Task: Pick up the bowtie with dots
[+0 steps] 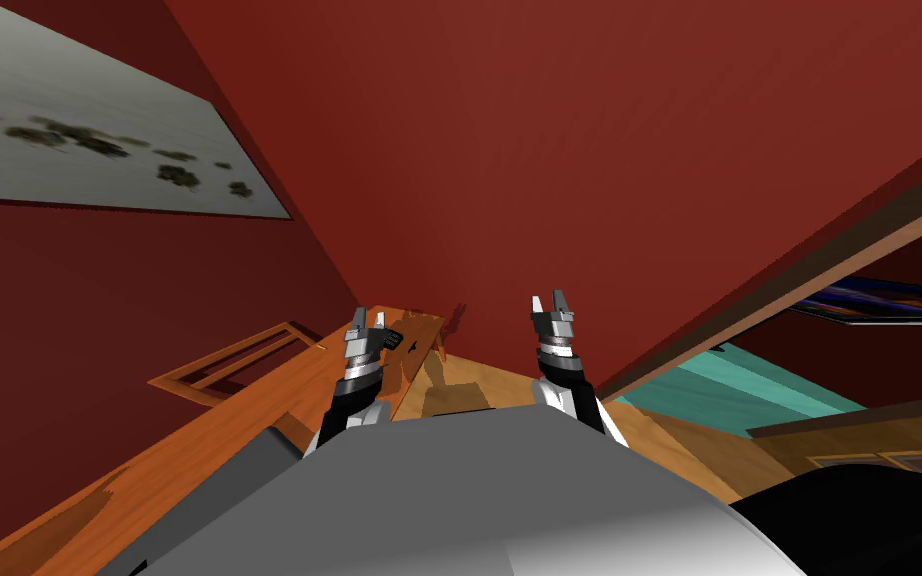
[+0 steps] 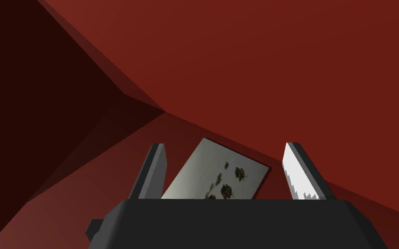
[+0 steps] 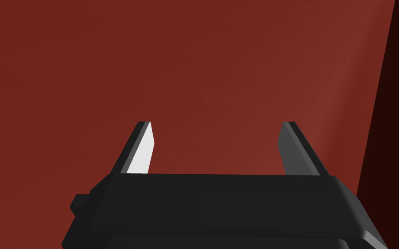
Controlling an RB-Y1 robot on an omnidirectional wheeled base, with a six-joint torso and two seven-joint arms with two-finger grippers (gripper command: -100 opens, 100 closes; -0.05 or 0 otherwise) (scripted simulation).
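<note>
Checking the left gripper (image 1: 369, 318): spread wide, clamps nothing, hangs over the far end of a long wooden top (image 1: 249, 420). Same for the right gripper (image 1: 548, 300) off at its 3 o'clock: spread just as wide, empty. Spotting a small dark thing (image 1: 390, 338) on that wood at the left gripper's 4 o'clock, touching or just beside. Can't tell if that's the bowtie, too tiny for dots.

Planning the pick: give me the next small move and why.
Probably tip the left gripper down toward the small dark thing, likely the bowtie, on the table beside it: its open fingers point at the wall, not the tabletop.
</note>
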